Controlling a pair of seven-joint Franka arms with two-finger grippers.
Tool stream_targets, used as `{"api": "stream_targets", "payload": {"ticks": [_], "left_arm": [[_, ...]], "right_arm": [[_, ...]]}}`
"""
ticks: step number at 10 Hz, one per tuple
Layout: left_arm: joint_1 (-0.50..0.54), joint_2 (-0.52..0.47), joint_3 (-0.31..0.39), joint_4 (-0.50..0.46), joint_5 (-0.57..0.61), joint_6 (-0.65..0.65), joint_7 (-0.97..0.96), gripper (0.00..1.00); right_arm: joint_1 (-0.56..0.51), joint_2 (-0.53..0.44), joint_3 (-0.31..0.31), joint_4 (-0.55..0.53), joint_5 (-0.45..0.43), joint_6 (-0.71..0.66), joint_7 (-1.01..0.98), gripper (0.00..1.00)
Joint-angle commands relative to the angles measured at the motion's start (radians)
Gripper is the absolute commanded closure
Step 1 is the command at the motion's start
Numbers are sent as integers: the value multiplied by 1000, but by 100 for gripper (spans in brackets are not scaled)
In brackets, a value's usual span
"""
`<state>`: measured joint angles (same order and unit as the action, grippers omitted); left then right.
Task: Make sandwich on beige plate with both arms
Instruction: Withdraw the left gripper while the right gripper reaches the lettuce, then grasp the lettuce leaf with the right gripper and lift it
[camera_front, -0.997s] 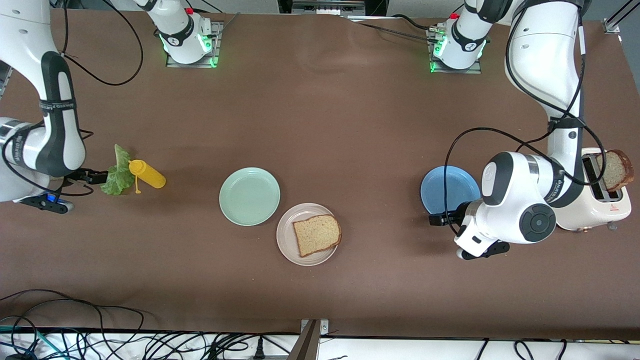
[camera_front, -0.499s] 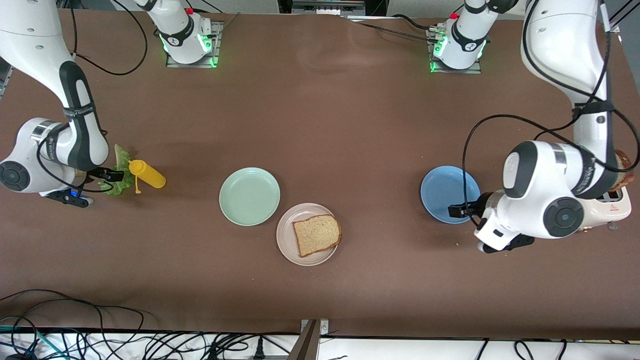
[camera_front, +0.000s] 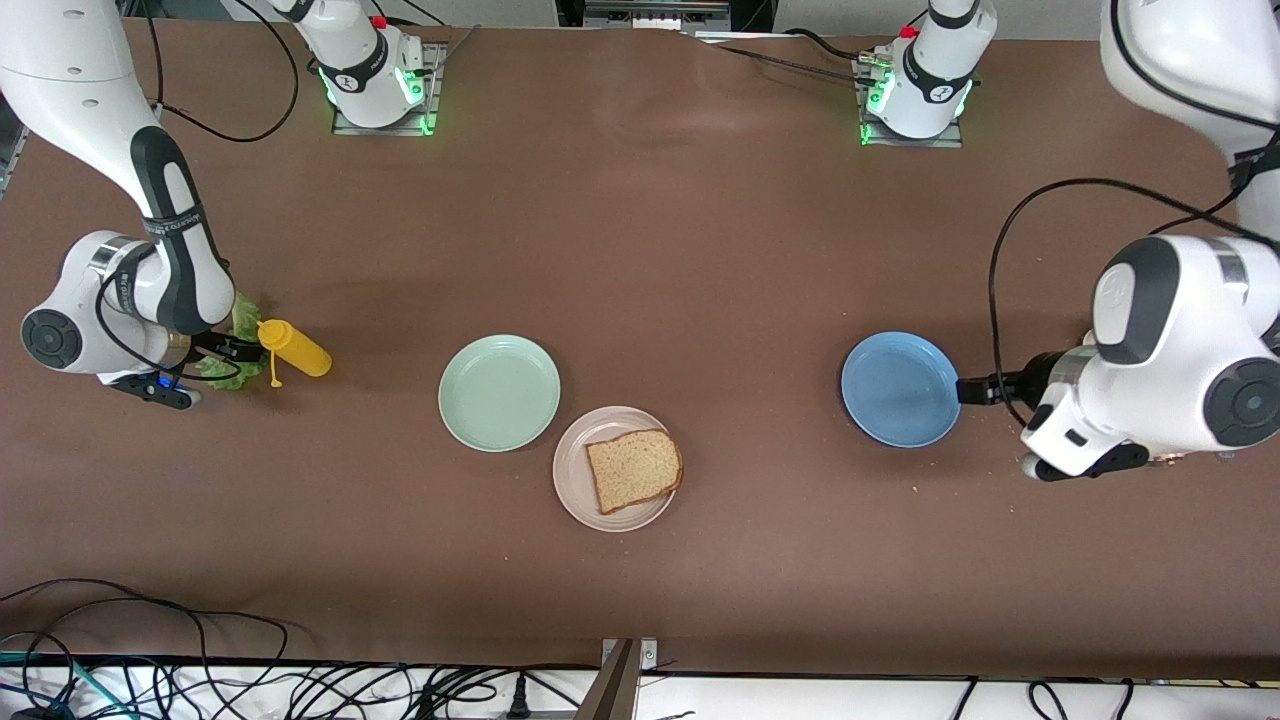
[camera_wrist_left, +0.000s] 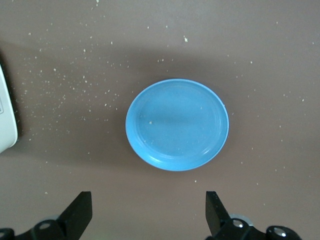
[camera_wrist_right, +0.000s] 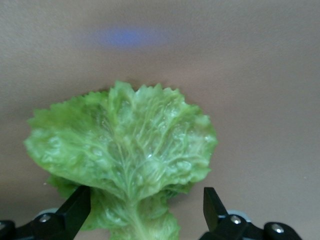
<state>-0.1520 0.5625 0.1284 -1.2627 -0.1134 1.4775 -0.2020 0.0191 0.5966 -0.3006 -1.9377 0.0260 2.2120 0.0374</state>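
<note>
Right claw (camera_front: 232, 349) is sitting at the left of the front frame with its fingers spread wide, straddling the lettuce leaf (camera_wrist_right: 125, 150) without pinching it; I'm seeing the yellow squeeze bottle (camera_front: 294, 348) lying just beside it. Moving toward the middle, the mint-green plate (camera_front: 499, 392) is near the beige plate (camera_front: 580, 490), lower in the frame, which is carrying one bread slice (camera_front: 633, 469). At the right, the left claw (camera_front: 978, 391) is hanging open and empty just beside the blue plate (camera_wrist_left: 177, 124) on the desk (camera_front: 700, 250).

Left gripper (camera_wrist_left: 148, 215) fingers spread; right gripper (camera_wrist_right: 146, 212) fingers spread.
</note>
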Motion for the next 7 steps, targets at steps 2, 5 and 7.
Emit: {"api": "stream_targets", "payload": {"ticks": [2, 5, 7], "left_arm": [[0, -98, -12, -112, 41, 15, 36, 0], [31, -122, -9, -101, 46, 24, 44, 0], [37, -121, -7, -100, 44, 46, 44, 0]], "right_arm": [[-15, -3, 9, -24, 15, 40, -57, 73], [-15, -14, 9, -20, 15, 35, -62, 100], [-13, -52, 11, -15, 14, 26, -82, 100]]}}
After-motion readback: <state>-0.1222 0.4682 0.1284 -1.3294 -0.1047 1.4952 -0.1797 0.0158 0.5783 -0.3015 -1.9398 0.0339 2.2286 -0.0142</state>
